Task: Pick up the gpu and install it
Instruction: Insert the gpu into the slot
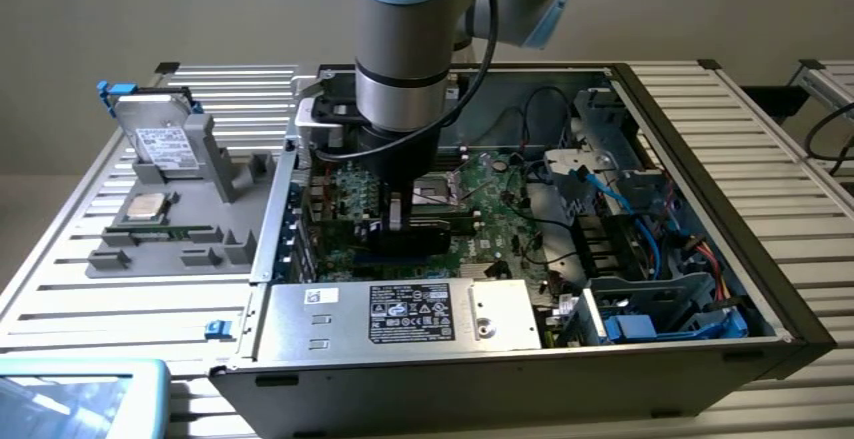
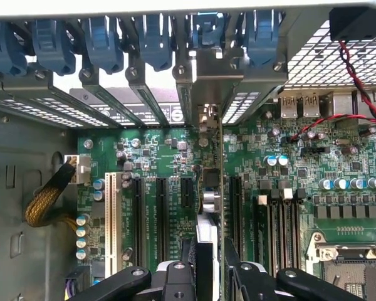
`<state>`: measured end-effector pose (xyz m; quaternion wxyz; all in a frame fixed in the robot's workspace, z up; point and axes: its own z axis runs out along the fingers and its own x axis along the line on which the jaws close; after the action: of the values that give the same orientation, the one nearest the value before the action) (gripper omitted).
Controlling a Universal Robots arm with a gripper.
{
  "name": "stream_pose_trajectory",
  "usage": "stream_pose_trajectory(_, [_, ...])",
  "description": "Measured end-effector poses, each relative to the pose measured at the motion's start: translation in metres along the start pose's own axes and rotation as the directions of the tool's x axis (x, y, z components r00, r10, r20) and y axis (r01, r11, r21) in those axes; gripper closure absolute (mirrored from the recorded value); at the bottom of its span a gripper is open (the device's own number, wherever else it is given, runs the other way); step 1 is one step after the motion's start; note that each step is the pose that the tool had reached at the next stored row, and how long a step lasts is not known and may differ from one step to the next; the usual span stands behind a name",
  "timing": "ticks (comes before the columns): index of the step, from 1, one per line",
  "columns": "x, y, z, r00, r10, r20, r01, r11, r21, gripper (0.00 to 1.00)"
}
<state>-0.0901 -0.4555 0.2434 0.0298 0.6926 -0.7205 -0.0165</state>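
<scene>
The gripper (image 1: 398, 221) is lowered inside the open computer case (image 1: 694, 144). Its two black fingers (image 2: 187, 260) are drawn partway together and pinched on the gpu (image 2: 203, 248), one against each face. The gpu is held on edge over the green motherboard (image 2: 169, 150) in the case, parallel to the long black expansion slots (image 2: 163, 213). Its metal bracket end is turned toward the row of blue plastic slot clips (image 2: 106, 37) on the case's rear wall. Whether its lower edge is seated in a slot cannot be told.

Beside the case, at the exterior view's left, a grey moulded holder (image 1: 174, 249) carries a silver hard drive (image 1: 163, 144) with a white label. Along the case's near edge, a bare-metal power supply (image 1: 307, 319) bears a black-and-white label (image 1: 410, 312) whose print cannot be read. In the case's corner at the exterior view's right, blue cables (image 1: 667, 324) are bundled.
</scene>
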Motion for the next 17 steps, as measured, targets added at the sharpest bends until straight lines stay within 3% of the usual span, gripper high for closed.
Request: stream_pose_trajectory(17, [0.0001,0.0002,0.0002,1.0,0.0,0.0001,0.0,1.0,0.0002,0.72])
